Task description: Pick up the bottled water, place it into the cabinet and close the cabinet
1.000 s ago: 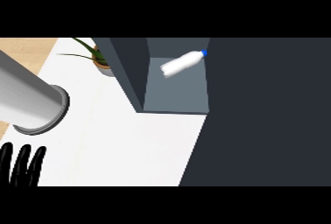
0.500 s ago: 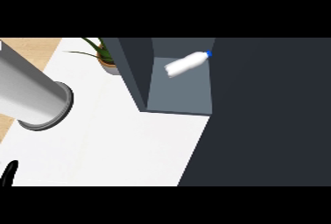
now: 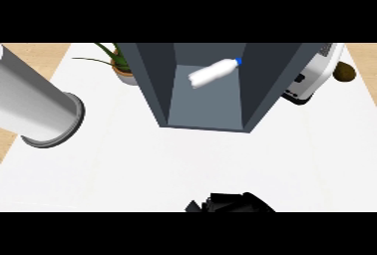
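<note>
right robot hand [image 3: 232,203] low at the bottom edge of the head view, a little right of the middle, taken as the right one by its place alone. only a black lump of it showing above the edge, so apart or together: cannot tell. nothing seen held in it. hovering or resting over the white tabletop [image 3: 184,159], well apart from the cabinet [image 3: 157,84].

cabinet standing at the far middle of the tabletop, dark grey-blue, open toward the viewer, with a paler inner panel between its two side walls. no telling where its door stands.

bottled water [image 3: 213,72] already inside the cabinet, lying slantwise in the upper part of the open compartment, pale body toward the lower left, blue cap toward the upper right, near the right wall.

broad grey cylinder [image 3: 37,107] filling the left edge, slanting down to a rimmed round end over the tabletop's left side.

potted plant [image 3: 125,75] just beside the cabinet's left wall, thin green leaves spreading left. white appliance [image 3: 313,74] with a black base just beside the right wall; brown roundish thing [image 3: 343,72] beyond it, near the tabletop's right corner.
</note>
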